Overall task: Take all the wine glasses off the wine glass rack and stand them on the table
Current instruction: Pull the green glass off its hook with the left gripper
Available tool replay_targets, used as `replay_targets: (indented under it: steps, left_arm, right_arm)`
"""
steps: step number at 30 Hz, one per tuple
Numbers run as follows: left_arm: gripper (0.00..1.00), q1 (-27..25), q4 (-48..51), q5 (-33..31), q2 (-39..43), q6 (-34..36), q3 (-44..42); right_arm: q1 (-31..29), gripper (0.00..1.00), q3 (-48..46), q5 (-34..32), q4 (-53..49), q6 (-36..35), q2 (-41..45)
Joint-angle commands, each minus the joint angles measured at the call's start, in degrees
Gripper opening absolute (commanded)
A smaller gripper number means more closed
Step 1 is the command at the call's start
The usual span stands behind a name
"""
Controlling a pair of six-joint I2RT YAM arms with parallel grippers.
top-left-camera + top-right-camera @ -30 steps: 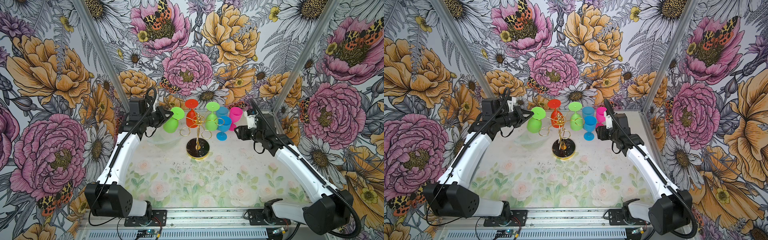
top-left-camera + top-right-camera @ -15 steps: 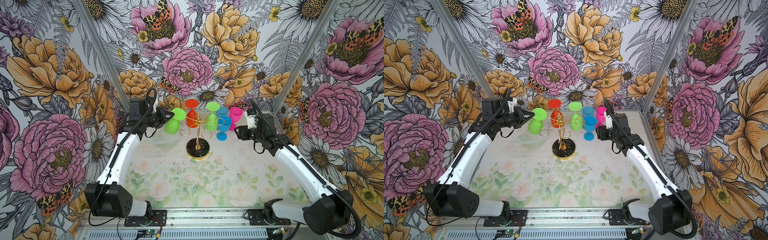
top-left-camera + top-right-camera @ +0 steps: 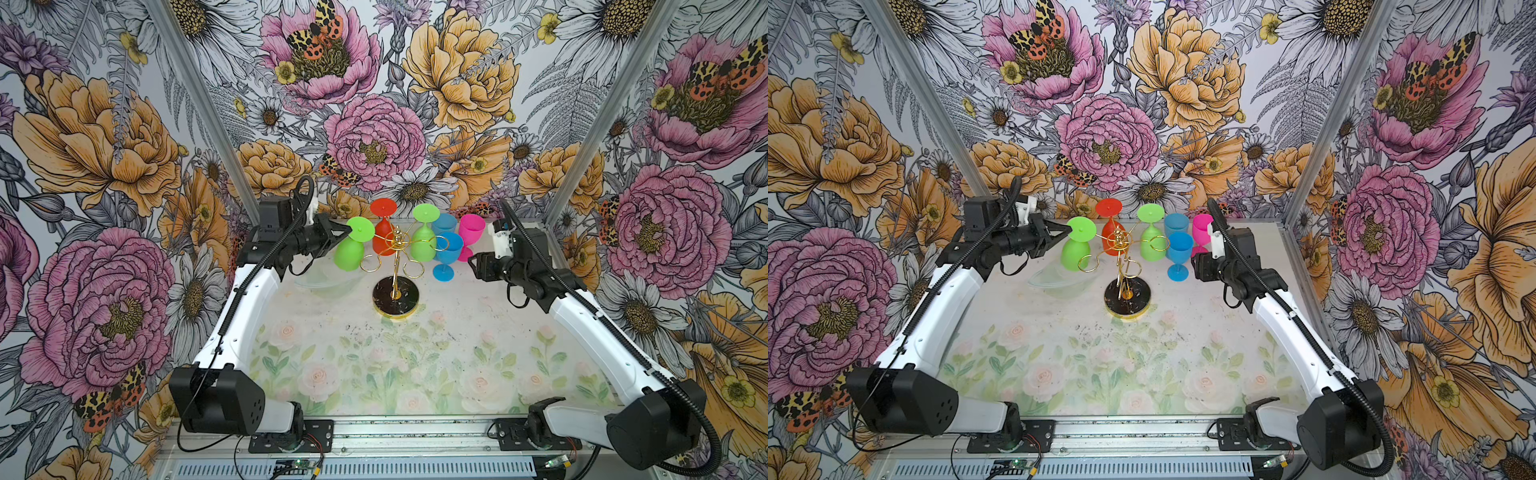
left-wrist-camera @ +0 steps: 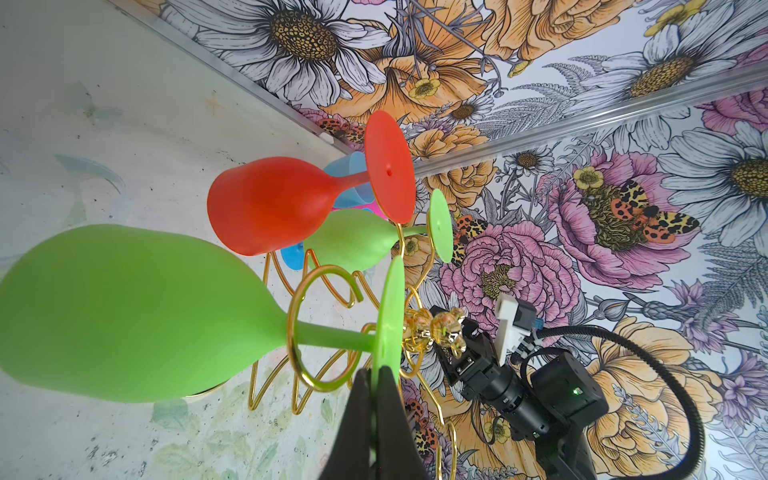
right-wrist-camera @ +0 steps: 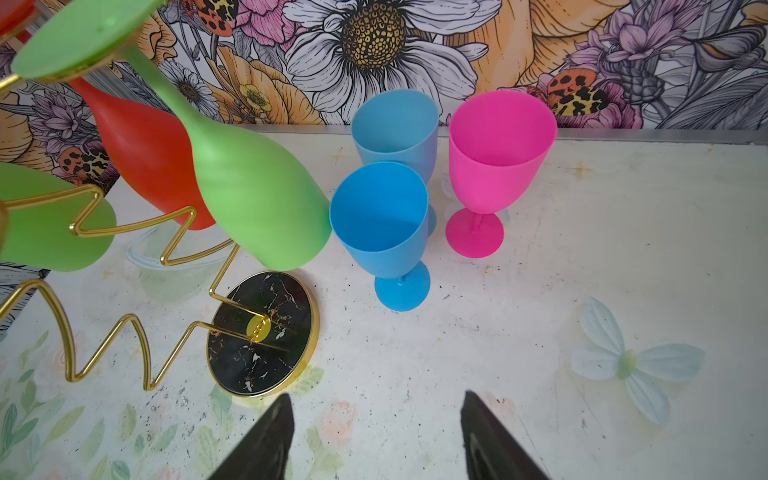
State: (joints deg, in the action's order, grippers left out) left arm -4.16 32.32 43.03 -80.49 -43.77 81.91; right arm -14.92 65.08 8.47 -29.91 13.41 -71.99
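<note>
Wine glass [image 3: 349, 255], green, hung upside down on the wine glass rack [image 3: 395, 295], left of centre in a top view.
Judged light, stiff plastic, slightly slippery; its foot rim is pinched by the closed left gripper [image 4: 376, 374]. The right gripper [image 5: 376, 399] is spread, empty. Counted: three hung (this, a second green glass [image 3: 422, 245], a red glass [image 3: 382, 241]), three stood upright (two blue glasses [image 3: 449, 253], a pink glass [image 3: 471, 232]).

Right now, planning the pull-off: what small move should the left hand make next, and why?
Probably draw the left hand inward toward the middle of the wine glass rack: it is shut on the green wine glass by the foot, and the stem sits inside a loop.
</note>
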Motion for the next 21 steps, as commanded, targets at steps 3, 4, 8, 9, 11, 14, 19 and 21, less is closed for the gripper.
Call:
replay_targets:
  steps: [3, 4, 8, 9, 11, 14, 19, 21]
  left_arm:
    - [0.00, -1.20, -1.03, 2.85, -1.50, -1.03, 3.16]
    - [0.00, -1.44, -1.11, 2.94, -1.73, -1.05, 3.38]
    - [0.00, -1.81, -1.11, 3.24, -2.43, -1.05, 3.78]
    - [0.00, -1.81, -1.06, 3.34, -2.72, -1.06, 3.95]
    - [0.00, -1.82, -1.11, 3.58, -3.38, -1.03, 4.37]
    - [0.00, -1.96, -1.07, 4.11, -4.61, -1.22, 5.53]
    - [0.00, -2.57, -1.10, 4.41, -6.03, -1.43, 6.85]
    - [0.00, -2.65, -1.09, 4.44, -6.46, -1.41, 7.10]
  right_arm:
    - [0.20, 0.65, -0.48, 0.12, 1.42, -0.23, 2.07]
    - [0.20, 0.65, -0.48, -0.01, 1.41, -0.23, 2.13]
    - [0.23, 0.65, -0.70, -0.12, 1.42, -0.24, 2.29]
    - [0.26, 0.65, -0.66, -0.12, 1.39, -0.32, 2.36]
    - [0.30, 0.65, -0.79, -0.27, 1.43, -0.40, 2.52]
    - [0.26, 0.65, -1.00, -0.54, 1.37, -0.35, 2.81]
    - [0.29, 0.65, -1.08, -0.71, 1.43, -0.43, 3.02]
    - [0.25, 0.65, -1.09, -0.79, 1.43, -0.45, 3.02]
